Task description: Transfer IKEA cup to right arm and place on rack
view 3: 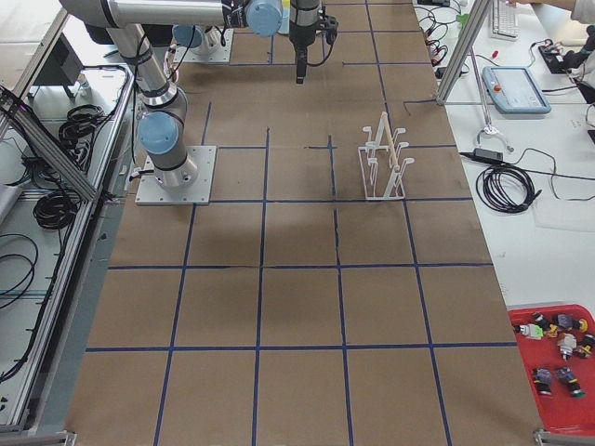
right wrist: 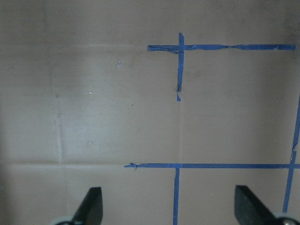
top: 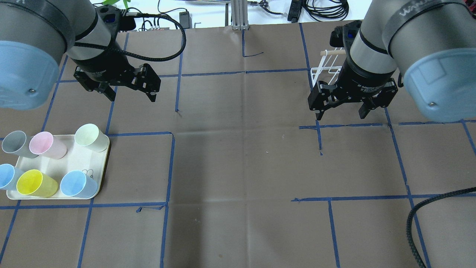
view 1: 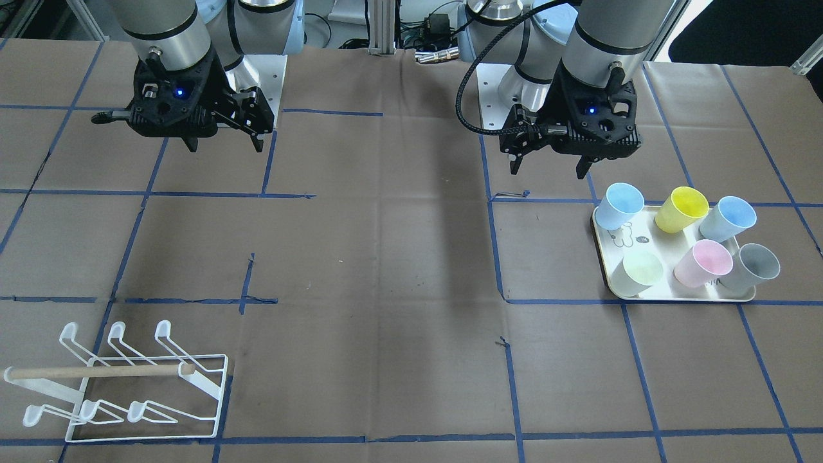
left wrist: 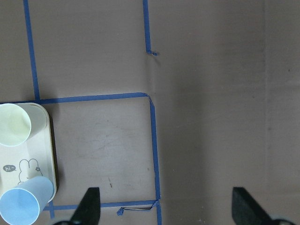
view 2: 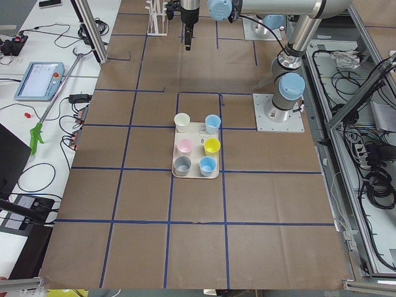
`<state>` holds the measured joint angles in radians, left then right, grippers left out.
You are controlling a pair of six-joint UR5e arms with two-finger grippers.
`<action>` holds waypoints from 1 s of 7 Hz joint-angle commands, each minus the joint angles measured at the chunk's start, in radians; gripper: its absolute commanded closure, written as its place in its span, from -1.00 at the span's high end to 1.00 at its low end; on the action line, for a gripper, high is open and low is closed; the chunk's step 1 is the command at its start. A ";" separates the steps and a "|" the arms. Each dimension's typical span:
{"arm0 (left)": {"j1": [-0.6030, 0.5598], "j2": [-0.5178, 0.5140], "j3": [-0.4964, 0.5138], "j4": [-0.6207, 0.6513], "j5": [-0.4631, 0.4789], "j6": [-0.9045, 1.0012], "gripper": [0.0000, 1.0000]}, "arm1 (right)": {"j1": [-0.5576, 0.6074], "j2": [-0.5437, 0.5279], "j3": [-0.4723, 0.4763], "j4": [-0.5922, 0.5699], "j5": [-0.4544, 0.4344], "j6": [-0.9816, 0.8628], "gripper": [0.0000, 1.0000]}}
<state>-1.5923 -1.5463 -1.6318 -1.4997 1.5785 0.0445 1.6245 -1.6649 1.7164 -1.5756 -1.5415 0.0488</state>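
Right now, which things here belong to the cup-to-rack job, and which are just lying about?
Job: cups, tray under them, rack, left gripper, right gripper.
Lying about, on the side bench: teach pendant, coiled cable, red tray of small toys.

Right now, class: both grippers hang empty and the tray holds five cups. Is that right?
Not quite: the tray holds six cups, as the overhead exterior view shows. The left gripper and right gripper do both hang empty.
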 commanded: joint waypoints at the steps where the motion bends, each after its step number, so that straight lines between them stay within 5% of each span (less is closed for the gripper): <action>1: 0.000 0.000 0.000 -0.001 0.000 0.000 1.00 | 0.001 -0.018 0.000 -0.009 0.001 -0.009 1.00; 7: 0.003 -0.005 -0.006 0.001 -0.002 0.002 1.00 | 0.001 -0.048 -0.002 0.008 -0.014 -0.010 1.00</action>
<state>-1.5912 -1.5474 -1.6370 -1.4992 1.5764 0.0449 1.6250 -1.7085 1.7061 -1.5726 -1.5548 0.0375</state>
